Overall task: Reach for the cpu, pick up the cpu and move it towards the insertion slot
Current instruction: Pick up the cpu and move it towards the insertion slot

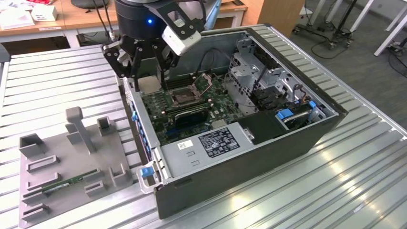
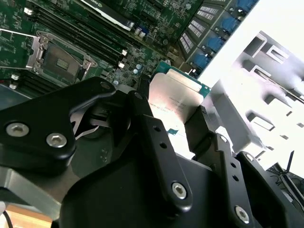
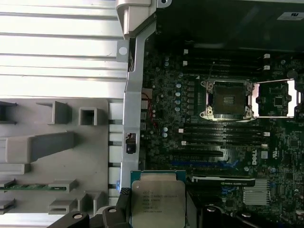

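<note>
Black gripper (image 1: 149, 78) pinching the cpu (image 1: 150, 84) by two opposite edges, raised over the case wall at the open computer case (image 1: 318, 129), at about 10 o'clock from the insertion slot (image 1: 184, 95) in the exterior view. Held clear of the motherboard (image 1: 184, 114), not touching the slot.

Square chip, so no long axis to speak of; in the exterior view, broad face turned up, lying roughly flat between the fingers (image 2: 156, 142). In both wrist views, silvery face toward the camera, free edge pointing away from the gripper body.

Pale silvery metal lid on the cpu (image 3: 158, 199), faint dark print across it, thin green-teal rim around the edge (image 2: 176, 92).

Slot (image 3: 229, 99) open, square metal frame with dark centre, retention plate swung aside; seen also in the second wrist view (image 2: 59, 57).

Grey fixture tray (image 1: 70, 167) on the slatted metal surface (image 1: 356, 181), at 8 o'clock from the case, with a green memory stick (image 1: 60, 183) lying in it.
</note>
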Action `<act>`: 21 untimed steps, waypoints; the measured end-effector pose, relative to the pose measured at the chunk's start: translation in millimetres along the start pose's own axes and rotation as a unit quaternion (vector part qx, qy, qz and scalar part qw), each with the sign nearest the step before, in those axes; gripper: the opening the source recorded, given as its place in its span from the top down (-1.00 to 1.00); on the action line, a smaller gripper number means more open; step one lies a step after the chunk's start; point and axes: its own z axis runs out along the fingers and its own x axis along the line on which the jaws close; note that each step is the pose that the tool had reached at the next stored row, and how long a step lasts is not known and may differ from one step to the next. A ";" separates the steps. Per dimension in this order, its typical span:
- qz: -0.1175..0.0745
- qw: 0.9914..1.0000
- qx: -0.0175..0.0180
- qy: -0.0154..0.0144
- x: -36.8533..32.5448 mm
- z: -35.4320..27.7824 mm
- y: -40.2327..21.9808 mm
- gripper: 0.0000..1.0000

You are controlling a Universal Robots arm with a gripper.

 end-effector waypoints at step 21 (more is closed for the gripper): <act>0.000 1.000 0.000 0.000 -16.8 0.1 -0.3 -0.08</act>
